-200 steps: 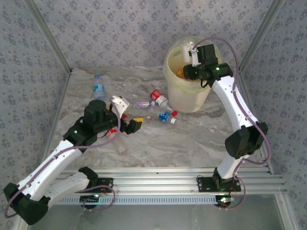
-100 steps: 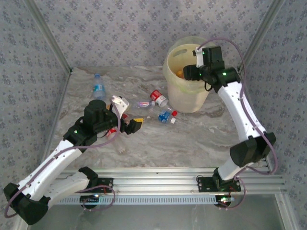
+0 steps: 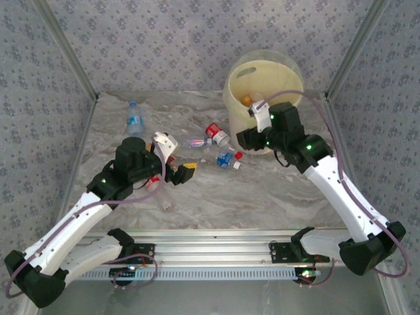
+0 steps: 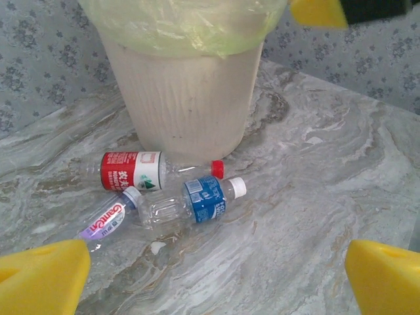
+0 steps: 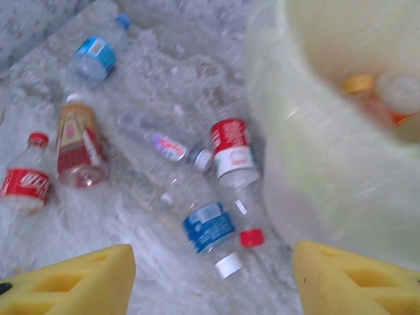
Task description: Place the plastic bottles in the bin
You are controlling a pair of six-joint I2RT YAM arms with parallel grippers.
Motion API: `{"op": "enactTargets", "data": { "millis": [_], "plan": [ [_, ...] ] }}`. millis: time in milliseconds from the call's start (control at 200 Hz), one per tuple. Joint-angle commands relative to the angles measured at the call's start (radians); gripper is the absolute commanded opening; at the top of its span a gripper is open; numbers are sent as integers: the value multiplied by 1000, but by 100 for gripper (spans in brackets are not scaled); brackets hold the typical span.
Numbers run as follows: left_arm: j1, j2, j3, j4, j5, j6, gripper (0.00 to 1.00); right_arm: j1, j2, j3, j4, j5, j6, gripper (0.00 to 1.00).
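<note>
A large round pale-yellow plastic bin (image 3: 231,98) blocks the far right of the grey marbled tabletop (image 3: 262,197); its mouth is open from above. A red-labelled clear bottle (image 4: 131,170), a blue-labelled clear bottle (image 4: 203,200) and a purple-lettered clear bottle (image 4: 108,220) crowd its left foot. The near middle is bare. Patterned walls (image 3: 197,39) close three sides.

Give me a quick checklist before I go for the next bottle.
1. Right gripper empty: ok, fingers apart, nothing between them.
2. Left gripper open and empty: ok.
3. Bin upright: ok.
4. Blue-label bottle lying flat, clear of the bin wall: ok.
5. Blue-label bottle free of the red-label bottle: cannot tell, they lie very close.
6. Table cleared: not ok, several bottles lie on it.
</note>
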Motion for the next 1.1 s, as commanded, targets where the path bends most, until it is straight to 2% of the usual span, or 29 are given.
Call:
{"op": "enactTargets", "data": {
  "millis": [0,250,690,1094],
  "plan": [
    [-23,-18,2,-4,9,21,99,32,-5,-70,24,-40,27,67],
    [-32,-18,3,-8,4,28,100,88,101,-164,87,-11,10,68],
    [-33,-12,6,-12,7,31,100,131,402,-75,84,50,-79,72],
    [-33,-2,9,-10,9,26,100,143,553,11,78,131,-134,73]
  ]
}}
